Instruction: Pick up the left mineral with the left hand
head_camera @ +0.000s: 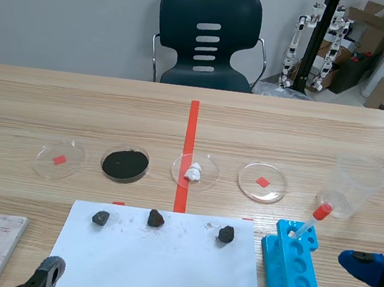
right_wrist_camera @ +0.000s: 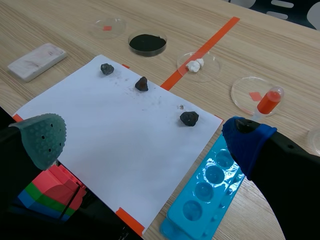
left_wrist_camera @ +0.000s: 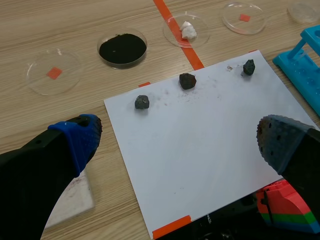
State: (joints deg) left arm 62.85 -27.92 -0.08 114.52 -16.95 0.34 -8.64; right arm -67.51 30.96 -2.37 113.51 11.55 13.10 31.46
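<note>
Facing a black chair (head_camera: 206,40), the wooden table (head_camera: 77,108) bears paper (head_camera: 156,265).

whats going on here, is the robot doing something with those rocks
Nothing is held yet. The left mineral, middle mineral and right mineral lie in a row along the far edge of a white sheet of paper. The left gripper is open by the sheet's left edge, with the left mineral ahead of it, untouched. The right gripper is open too, beside the blue tube rack.

Dark grey mineral (head_camera: 101,218), white paper (head_camera: 163,266)
</note>
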